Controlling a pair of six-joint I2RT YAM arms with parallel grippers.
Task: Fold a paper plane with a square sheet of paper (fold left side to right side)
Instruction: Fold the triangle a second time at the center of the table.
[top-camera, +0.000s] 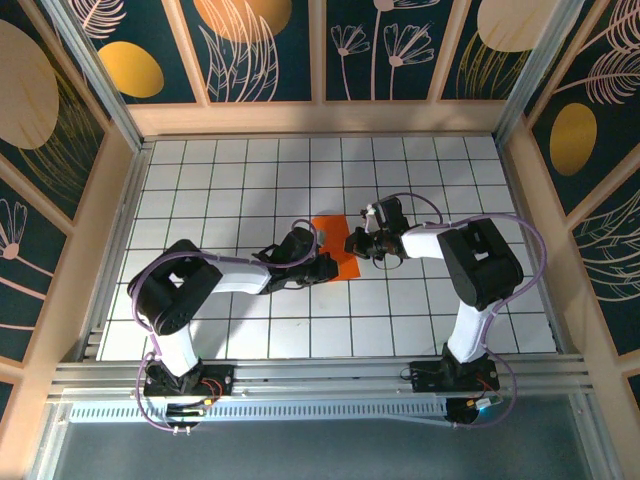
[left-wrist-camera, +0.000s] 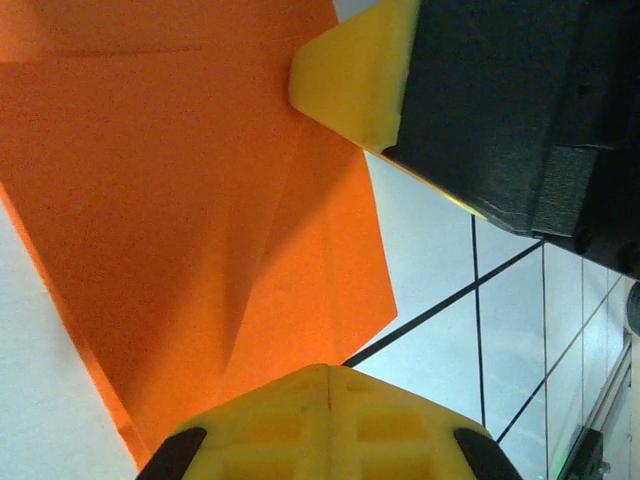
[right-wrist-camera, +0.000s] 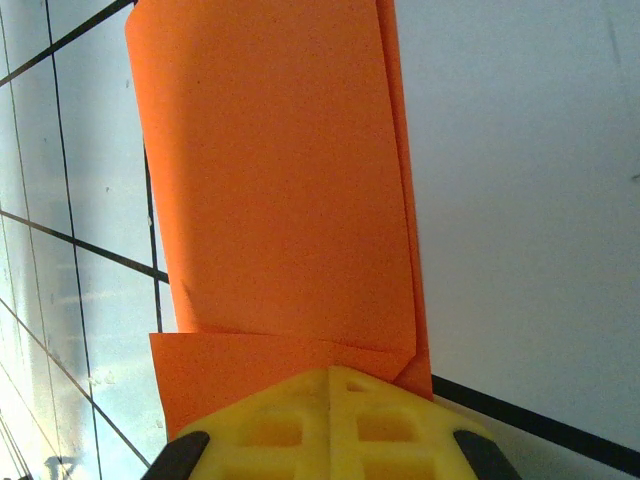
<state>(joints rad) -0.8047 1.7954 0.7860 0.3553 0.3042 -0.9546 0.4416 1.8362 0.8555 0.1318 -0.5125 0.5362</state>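
Orange paper (top-camera: 332, 236), creased, on grid tbl (top-camera: 220, 180)

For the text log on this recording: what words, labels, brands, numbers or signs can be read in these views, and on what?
None can be read.
The orange paper is blank, the table bears only grid lines, and the wall panels bear only plant patterns and round shapes.

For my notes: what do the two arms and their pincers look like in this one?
Both the left arm and right arm have white link shells with bulky black joints, and a thin purple cable loops along each. The left pincer and right pincer have yellow ribbed fingertips on black bodies.
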